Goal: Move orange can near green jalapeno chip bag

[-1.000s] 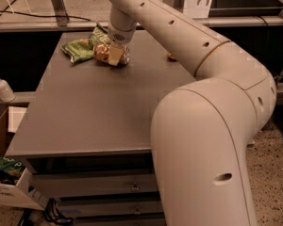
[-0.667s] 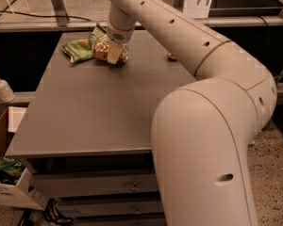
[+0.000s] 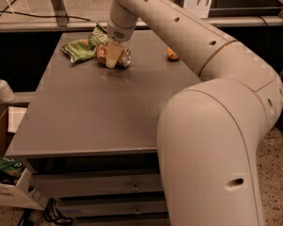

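Observation:
The orange can (image 3: 122, 57) lies on its side at the far left of the grey table (image 3: 99, 112). My gripper (image 3: 112, 56) reaches down from the arm above, and one pale finger (image 3: 112, 58) crosses the can's middle; the gripper is open. The green jalapeno chip bag (image 3: 79, 51) lies wrinkled on the table just left of the can, almost touching it. A further green part of the bag (image 3: 99, 35) shows behind the gripper.
A small round orange fruit (image 3: 172, 55) sits at the far right of the table. My arm's big white links (image 3: 212, 126) fill the right side. A pump bottle (image 3: 1, 87) and a cardboard box (image 3: 4, 126) stand left of the table, with drawers (image 3: 132, 187) below.
The gripper and the can have shifted very slightly down and to the right beside the bag. Nothing else has moved.

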Tool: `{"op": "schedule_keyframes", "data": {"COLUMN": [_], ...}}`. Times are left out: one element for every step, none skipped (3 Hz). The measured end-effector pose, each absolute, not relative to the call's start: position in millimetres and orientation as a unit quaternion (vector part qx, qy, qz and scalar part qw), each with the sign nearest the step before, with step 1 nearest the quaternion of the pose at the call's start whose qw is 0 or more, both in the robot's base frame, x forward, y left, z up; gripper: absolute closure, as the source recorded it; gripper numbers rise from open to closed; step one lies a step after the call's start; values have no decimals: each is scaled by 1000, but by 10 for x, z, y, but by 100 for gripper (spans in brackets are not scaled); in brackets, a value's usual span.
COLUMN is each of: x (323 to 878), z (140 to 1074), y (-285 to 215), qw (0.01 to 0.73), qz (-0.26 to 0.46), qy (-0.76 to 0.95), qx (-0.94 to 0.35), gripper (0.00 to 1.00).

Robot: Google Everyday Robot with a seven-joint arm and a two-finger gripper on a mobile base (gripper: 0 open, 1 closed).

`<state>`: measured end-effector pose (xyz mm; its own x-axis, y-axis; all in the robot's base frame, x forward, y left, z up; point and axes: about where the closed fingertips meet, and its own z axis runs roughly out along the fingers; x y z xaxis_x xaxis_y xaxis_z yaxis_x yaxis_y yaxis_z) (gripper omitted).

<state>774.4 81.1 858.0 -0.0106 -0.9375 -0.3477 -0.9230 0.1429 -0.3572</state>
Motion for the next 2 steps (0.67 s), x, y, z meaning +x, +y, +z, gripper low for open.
{"op": "schedule_keyframes", "data": {"x": [7673, 7518], "z": [8683, 8850], "y": [774, 647], "qw": [267, 296], "qz": [-9, 23], "qy": [707, 706], "qx": [-655, -643], "gripper": [0, 0]}}
